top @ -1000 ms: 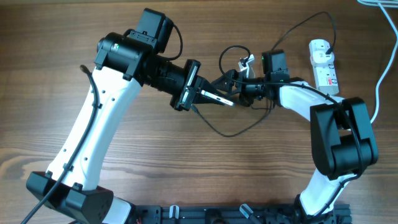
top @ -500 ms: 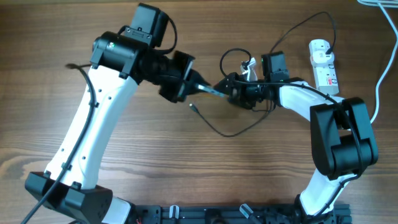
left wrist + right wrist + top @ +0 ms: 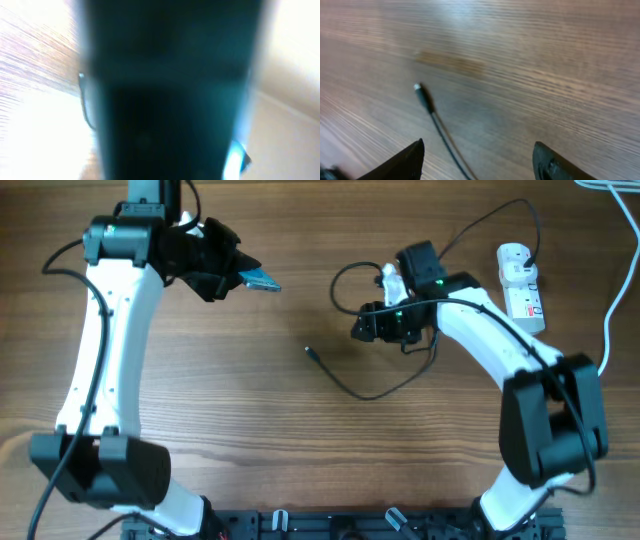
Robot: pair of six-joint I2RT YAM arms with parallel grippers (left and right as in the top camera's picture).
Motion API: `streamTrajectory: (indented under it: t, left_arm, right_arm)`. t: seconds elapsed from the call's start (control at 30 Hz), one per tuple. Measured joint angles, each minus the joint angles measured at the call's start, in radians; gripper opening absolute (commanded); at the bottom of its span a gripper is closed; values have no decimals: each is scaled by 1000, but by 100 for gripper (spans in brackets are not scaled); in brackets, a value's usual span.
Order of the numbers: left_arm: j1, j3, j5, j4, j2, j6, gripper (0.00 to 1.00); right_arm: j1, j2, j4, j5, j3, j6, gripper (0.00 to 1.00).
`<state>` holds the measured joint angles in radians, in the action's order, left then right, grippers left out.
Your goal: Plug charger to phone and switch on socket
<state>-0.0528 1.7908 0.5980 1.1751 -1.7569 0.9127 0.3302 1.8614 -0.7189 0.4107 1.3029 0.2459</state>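
My left gripper is at the far left, raised above the table and shut on the phone, whose teal edge sticks out to the right. In the left wrist view the phone is a dark teal blur filling the frame. The charger's black cable lies curved on the table, its connector tip free and about 50 px left of my right gripper. In the right wrist view the tip lies ahead of my open, empty fingers. The white socket sits at the far right.
A thick white cord runs down the right edge of the table. The black cable loops behind the right wrist and runs on to the socket's plug. A small white object sits by the right wrist.
My left arm has swung far to the upper left, carrying the phone away from the right gripper. The connector tip now lies on the table. The right gripper shifted slightly right.
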Motion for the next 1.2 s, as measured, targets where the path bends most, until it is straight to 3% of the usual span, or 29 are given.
streamTrajectory:
  t: [0.1,0.2,0.27,0.4,0.57,0.7,0.87,1.0,1.2]
  left_arm:
    - [34,0,136,22,-83,-65,4]
    - [35,0,251,25,-178,-90,4]
    - [35,0,299,25,-220,-94,4]
    - [35,0,343,-27,-287,-128,4]
    - [35,0,256,-92,-291,-244,4]
    - [35,0,65,-109,-291,-348,4]
    - [35,0,0,-107,-292,-434,4]
    - [35,0,-50,-133,-292,-464,4]
    - [35,0,-60,-145,-292,-467,4]
  right_arm:
    - [58,-111,3,-63,41,-55,77]
    - [57,-221,13,-79,47,-76,52]
    - [57,-264,-20,-71,51,-124,43]
    - [63,-275,-139,-40,51,-266,49]
    - [197,-271,-74,-148,-30,-402,49]
    - [280,-175,12,-210,-44,-448,44]
    - [300,-14,30,-230,-46,-461,43]
    - [309,74,115,-232,-50,-469,29]
    - [352,85,192,-232,-51,-476,25]
